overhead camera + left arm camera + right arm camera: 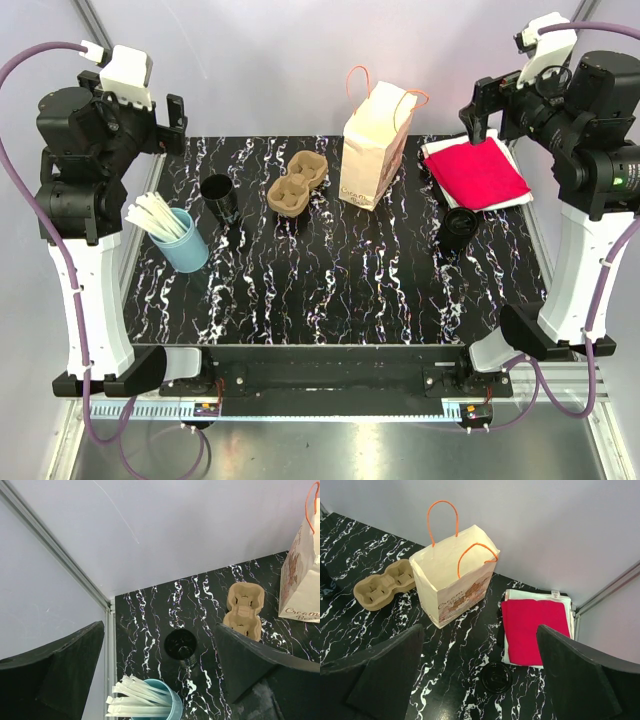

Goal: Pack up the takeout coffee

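An open black coffee cup stands upright at the table's left. A second black cup with a lid stands at the right. Between them lie a brown cardboard cup carrier and an open cream paper bag with orange handles. My left gripper hangs open, high above the back left corner. My right gripper hangs open, high above the back right. Neither holds anything.
A blue cup full of white wrapped straws stands near the left edge, in front of the open cup. A red napkin lies on a white stack at the back right corner. A wall runs behind the table.
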Controlling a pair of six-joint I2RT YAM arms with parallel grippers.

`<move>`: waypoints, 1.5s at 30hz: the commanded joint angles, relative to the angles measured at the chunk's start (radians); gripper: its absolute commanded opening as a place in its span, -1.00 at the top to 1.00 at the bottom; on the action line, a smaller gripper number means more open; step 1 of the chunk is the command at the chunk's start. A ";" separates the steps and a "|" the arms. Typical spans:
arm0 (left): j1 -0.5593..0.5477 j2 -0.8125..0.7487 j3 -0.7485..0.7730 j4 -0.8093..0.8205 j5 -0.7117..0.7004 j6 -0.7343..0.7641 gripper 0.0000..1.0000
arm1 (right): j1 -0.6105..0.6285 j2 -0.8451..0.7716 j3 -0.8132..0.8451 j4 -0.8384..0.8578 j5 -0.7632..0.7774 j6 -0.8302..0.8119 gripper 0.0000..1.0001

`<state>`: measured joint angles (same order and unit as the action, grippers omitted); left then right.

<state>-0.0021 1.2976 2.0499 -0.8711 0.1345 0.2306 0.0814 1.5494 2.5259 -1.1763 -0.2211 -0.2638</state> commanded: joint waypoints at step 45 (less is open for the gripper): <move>0.001 -0.055 -0.381 0.000 0.066 0.131 -0.98 | 0.250 0.544 -0.052 0.265 -0.212 -0.288 -0.69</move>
<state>-0.0021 1.2507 1.6688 -0.9253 0.1860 0.3447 0.3294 2.0647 2.4310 -0.9329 -0.4820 -0.4988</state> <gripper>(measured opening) 0.987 0.850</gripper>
